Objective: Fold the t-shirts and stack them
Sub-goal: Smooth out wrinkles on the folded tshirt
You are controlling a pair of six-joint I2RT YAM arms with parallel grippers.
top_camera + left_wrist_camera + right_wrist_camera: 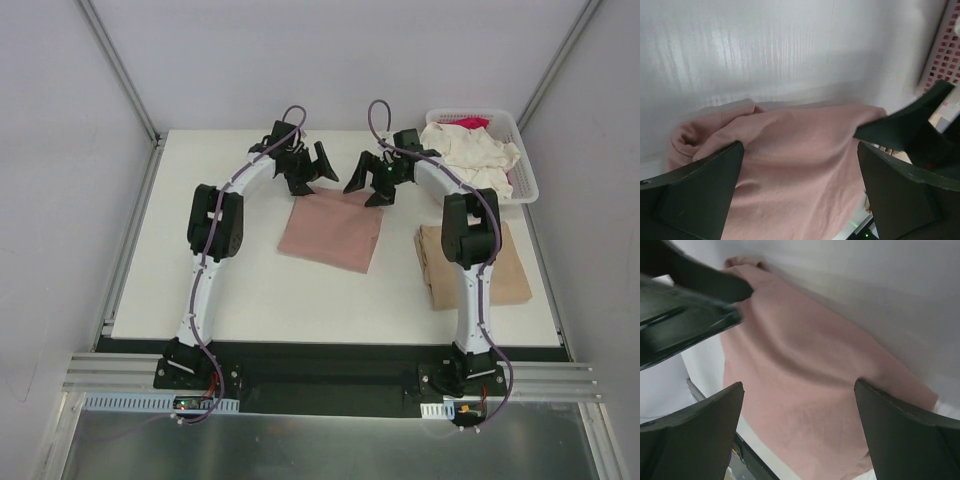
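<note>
Left arm base [185, 365] sits nearest; beyond it, left gripper [305, 172] and right gripper [372, 182] hover at the folded pink tee's [335, 232] far edge, with the tan tee [500, 270] to the right. Left wrist: jaws wide apart, empty, the tee's corner bunched. Right wrist: jaws likewise apart; pinching one layer there could drag the fold open

white table [250, 300] between pale grey walls [60, 120], aluminium rail [110, 372] along its near edge, soft even light

The dusty-pink t-shirt [333, 232] is soft, matt knit cloth. The fingers [700, 200] look matt black plastic; the surface [230, 290] is smooth white.
</note>
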